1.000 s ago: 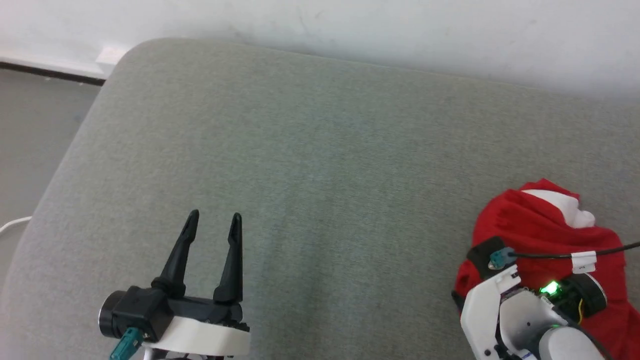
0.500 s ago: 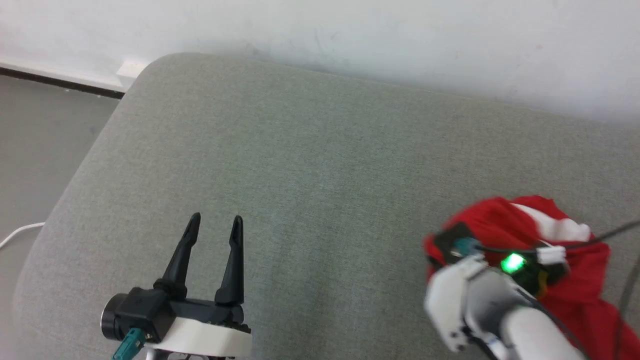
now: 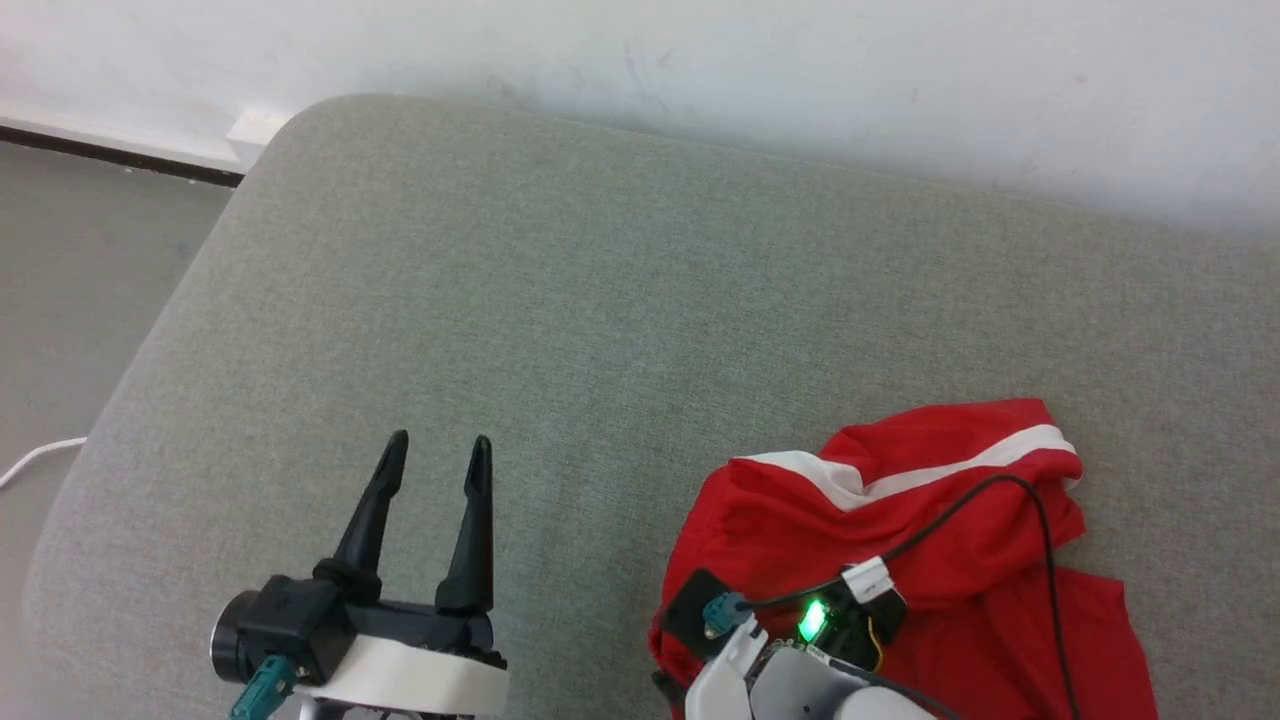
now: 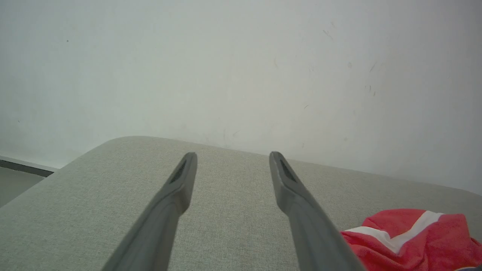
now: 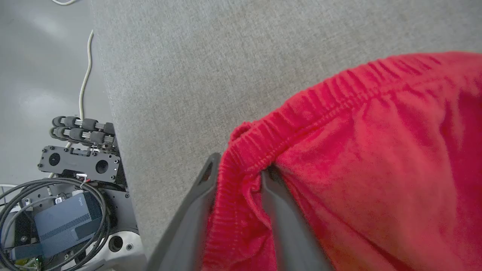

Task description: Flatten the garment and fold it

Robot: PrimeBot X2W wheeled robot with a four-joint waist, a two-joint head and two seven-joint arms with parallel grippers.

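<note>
grey cushion (image 3: 600, 300), white wall (image 3: 700, 50): shorts (image 3: 770, 530) lie bunched, waistband (image 5: 301, 113) between the opening right jaws; left jaws gape empty; nothing folded yet.

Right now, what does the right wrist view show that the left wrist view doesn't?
Right wrist, not left wrist: right gripper opening around the elastic waistband of the shorts; robot base beside the cushion. Left wrist, not right wrist: left gripper, open and empty; the wall; the white stripe on the shorts. Both: red shorts on the grey cushion.
</note>
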